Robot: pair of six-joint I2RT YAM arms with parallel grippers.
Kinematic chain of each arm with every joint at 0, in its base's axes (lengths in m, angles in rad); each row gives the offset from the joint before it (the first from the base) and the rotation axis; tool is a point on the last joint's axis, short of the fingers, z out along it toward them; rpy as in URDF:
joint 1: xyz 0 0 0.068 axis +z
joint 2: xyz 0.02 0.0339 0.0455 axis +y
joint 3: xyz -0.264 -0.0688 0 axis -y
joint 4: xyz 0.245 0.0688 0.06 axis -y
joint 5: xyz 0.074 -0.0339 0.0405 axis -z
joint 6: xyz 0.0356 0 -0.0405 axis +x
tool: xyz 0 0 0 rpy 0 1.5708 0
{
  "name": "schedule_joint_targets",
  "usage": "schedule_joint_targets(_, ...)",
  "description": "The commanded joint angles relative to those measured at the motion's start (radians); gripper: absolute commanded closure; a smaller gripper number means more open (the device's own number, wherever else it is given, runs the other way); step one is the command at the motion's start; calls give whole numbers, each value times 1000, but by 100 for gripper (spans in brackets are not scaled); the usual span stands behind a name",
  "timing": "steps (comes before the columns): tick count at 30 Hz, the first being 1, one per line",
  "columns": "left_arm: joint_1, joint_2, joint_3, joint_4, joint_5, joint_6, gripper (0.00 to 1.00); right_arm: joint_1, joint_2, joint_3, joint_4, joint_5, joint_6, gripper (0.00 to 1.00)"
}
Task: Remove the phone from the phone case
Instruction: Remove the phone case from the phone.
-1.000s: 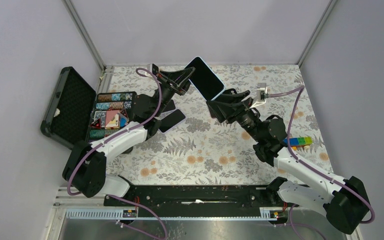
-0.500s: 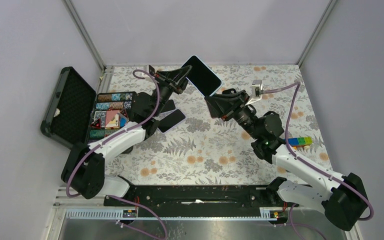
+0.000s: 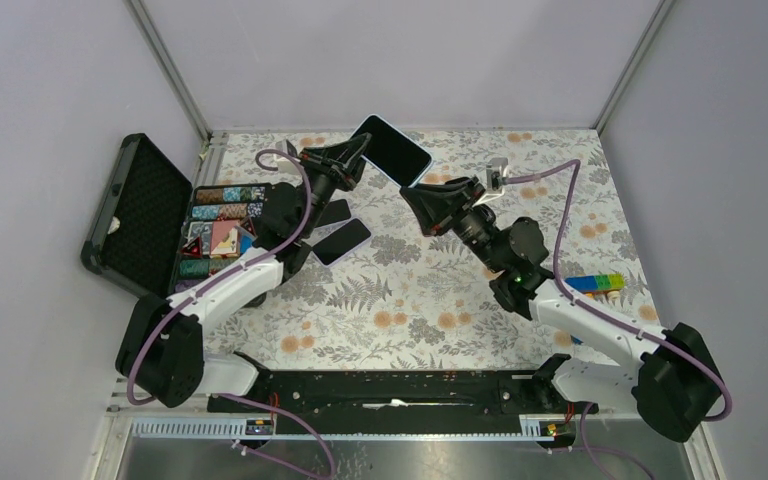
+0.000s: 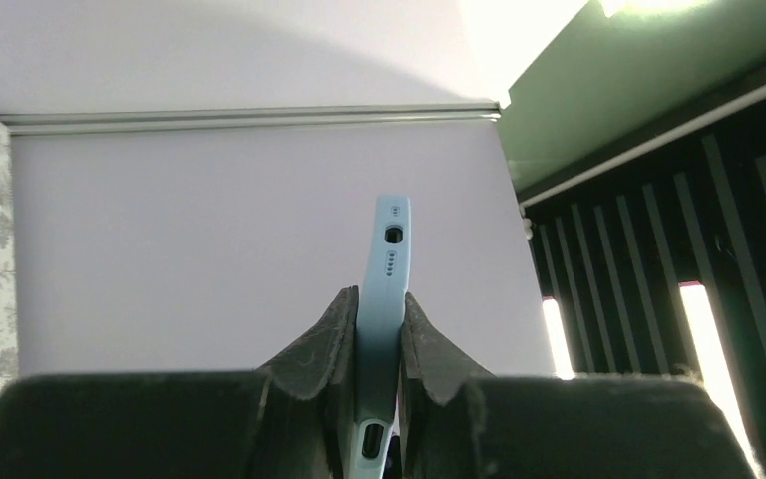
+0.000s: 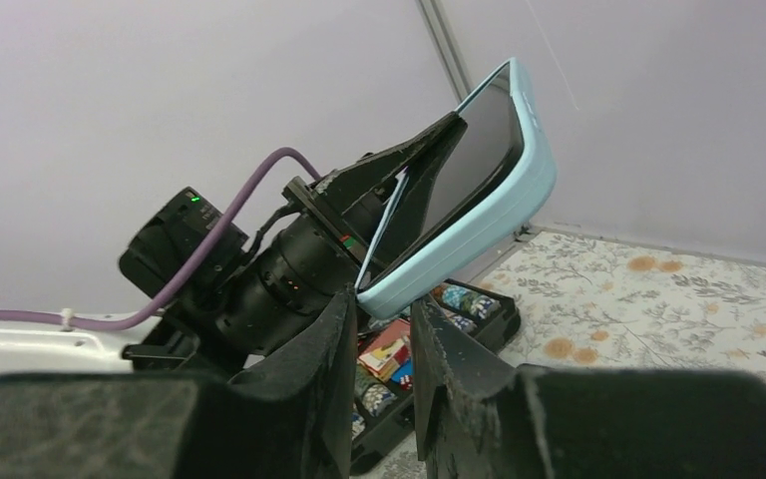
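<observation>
The left fingers (image 4: pixel 331 344) clamp the cased phone (image 3: pixel 392 150) aloft; the right fingers (image 5: pixel 314 349), narrowly parted, sit at its corner, grip unclear.

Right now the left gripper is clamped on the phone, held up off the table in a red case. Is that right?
No: the case is light blue, not red, as the left wrist view shows. The left gripper is clamped on the phone, held up off the table.

There is one phone (image 3: pixel 392 150) in one light blue case (image 5: pixel 479 235), three dark phones (image 3: pixel 344 241), one black box (image 3: pixel 135 215), one row of coloured blocks (image 3: pixel 598 284).
</observation>
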Motion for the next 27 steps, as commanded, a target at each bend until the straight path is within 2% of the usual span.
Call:
schedule_joint_targets(1, -51, -122, 31, 150, 126, -102, 100, -10, 97, -9, -243, 172, -165, 98)
schedule_joint_targets(12, -50, -90, 13, 189, 128, -122, 100, -13, 81, -7, -264, 152, -149, 100)
schedule_joint_targets(15, -50, -101, 9, 167, 111, -80, 100, -14, 58, -13, -250, 111, -121, 99)
schedule_joint_targets(16, -49, -107, 5, 158, 96, -55, 100, -14, 43, -21, -238, 108, -104, 96)
schedule_joint_targets(17, -46, -112, 0, 146, 78, -27, 100, -14, 27, -34, -215, 84, -91, 90)
schedule_joint_targets(20, -27, -128, -17, 118, 32, 48, 100, -15, -42, -90, -147, 62, -17, 47)
schedule_joint_targets(23, -10, -128, -28, 126, 11, 87, 100, -23, -113, -110, -170, 97, 76, 24)
schedule_joint_targets(24, -5, -122, -27, 135, 13, 95, 100, -32, -138, -111, -189, 99, 110, 5)
schedule_joint_targets(25, -3, -113, -25, 142, 13, 101, 100, -41, -161, -111, -216, 100, 141, 1)
schedule_joint_targets(27, -1, -90, -12, 157, 28, 109, 100, -44, -205, -117, -245, 121, 157, 0)
